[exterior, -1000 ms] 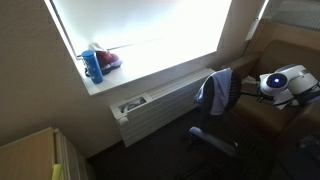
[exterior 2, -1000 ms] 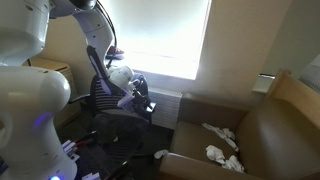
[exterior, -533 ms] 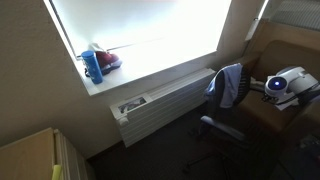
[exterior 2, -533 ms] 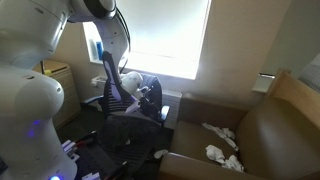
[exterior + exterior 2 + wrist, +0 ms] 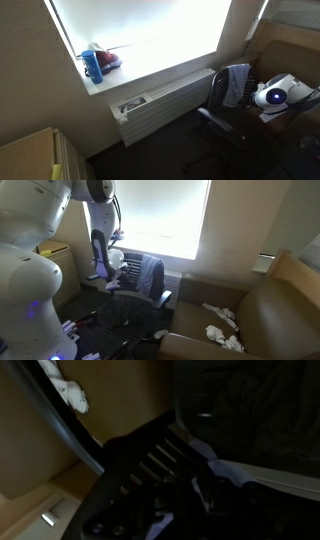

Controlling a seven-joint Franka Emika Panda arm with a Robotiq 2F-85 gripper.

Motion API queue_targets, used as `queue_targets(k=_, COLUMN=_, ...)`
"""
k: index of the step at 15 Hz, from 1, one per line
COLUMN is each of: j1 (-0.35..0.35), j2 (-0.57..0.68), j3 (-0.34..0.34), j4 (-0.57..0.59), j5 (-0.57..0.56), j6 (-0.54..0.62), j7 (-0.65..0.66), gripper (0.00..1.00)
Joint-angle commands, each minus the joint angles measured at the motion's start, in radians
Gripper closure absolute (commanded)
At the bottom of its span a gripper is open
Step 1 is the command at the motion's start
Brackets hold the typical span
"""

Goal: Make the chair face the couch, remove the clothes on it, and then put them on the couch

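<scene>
The clothes [image 5: 150, 275] are soft matt cloth. The chair [image 5: 132, 305] looks like dark matt plastic. The couch [image 5: 265, 315] has smooth brown upholstery. The robot arm [image 5: 30, 275] has a glossy white shell.

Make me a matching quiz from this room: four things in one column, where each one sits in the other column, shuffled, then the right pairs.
1 clothes
2 blue bottle
3 white cloths
4 heater

A on the couch seat
B under the sill
C over the chair back
D on the sill

Pairs: 1-C, 2-D, 3-A, 4-B
</scene>
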Motion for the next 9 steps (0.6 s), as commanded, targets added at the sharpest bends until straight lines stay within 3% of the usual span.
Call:
queue_targets(k=1, j1=0.029, j2=-0.015, j3=0.053, j4=-0.006, j5=-0.145, j6=-0.174, j7=0.079, gripper=1.0)
queue_targets(k=2, j1=0.024, j2=-0.008, j3=0.075, j4=0.0, j5=-0.136, j6=-0.223, j7=0.089, gripper=1.0)
queue_targets(k=3, j1=0.003, j2=-0.006, j3=0.098, j4=0.001, j5=-0.102, j6=-0.238, j7=0.071, gripper=0.74)
queue_targets(k=4, j1=-0.011, j2=0.003, j3=0.114, j4=0.004, j5=-0.115, j6=-0.226, j7=0.07, gripper=0.72)
queue_targets(k=5, j1=-0.013, j2=0.003, j3=0.123, j4=0.004, j5=-0.114, j6=-0.236, j7=0.07, gripper=0.92)
queue_targets(k=6, j1=-0.016, j2=0.004, j3=0.129, j4=0.004, j5=-0.113, j6=-0.236, j7=0.071, gripper=0.84)
queue_targets(k=7, j1=-0.019, j2=0.004, j3=0.132, j4=0.004, j5=-0.113, j6=-0.235, j7=0.071, gripper=0.52)
queue_targets(k=8, j1=-0.092, j2=-0.013, j3=0.146, j4=-0.019, j5=-0.145, j6=-0.074, j7=0.055, gripper=0.44)
queue_targets(k=9, j1=-0.103, j2=-0.016, j3=0.145, j4=-0.026, j5=-0.185, j6=-0.032, j7=0.074, gripper=0.38)
